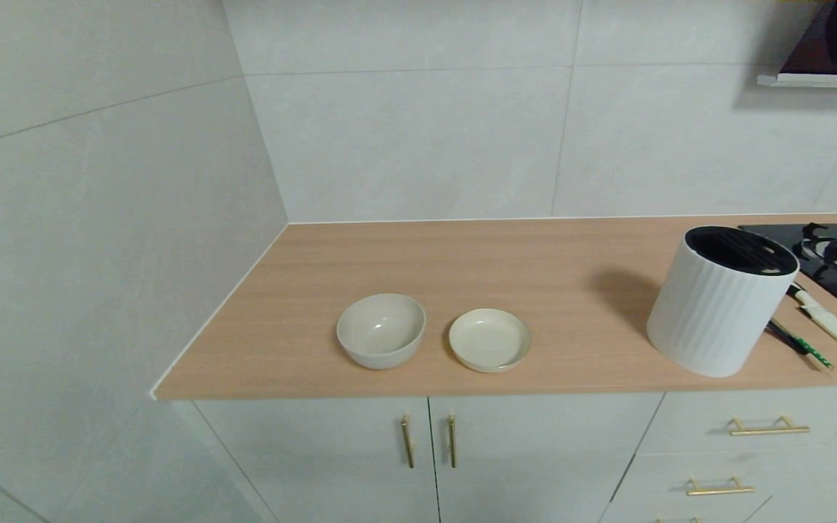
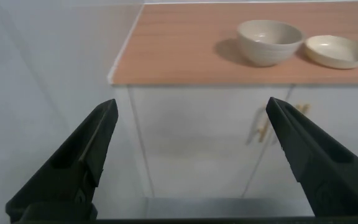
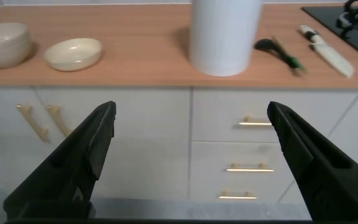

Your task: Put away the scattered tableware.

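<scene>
A cream bowl (image 1: pixel 381 330) and a shallow cream dish (image 1: pixel 490 339) sat side by side, apart, near the front edge of the wooden countertop (image 1: pixel 462 254). Toward its right end stood a white ribbed utensil holder (image 1: pixel 720 300), with a dark-handled utensil (image 1: pixel 800 341) and a white knife (image 1: pixel 836 327) lying just beyond. The left gripper (image 2: pixel 190 109) and right gripper (image 3: pixel 190 109) hung before the cabinets, jaws spread wide, holding nothing.

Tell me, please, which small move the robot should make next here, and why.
Probably bring the right gripper forward toward the cream-coloured knife. This gripper is open and stands back from the wooden counter, facing the cabinet drawers. The knife lies flat on that side, beside the white ribbed holder with a black slotted top, where it may belong.
</scene>
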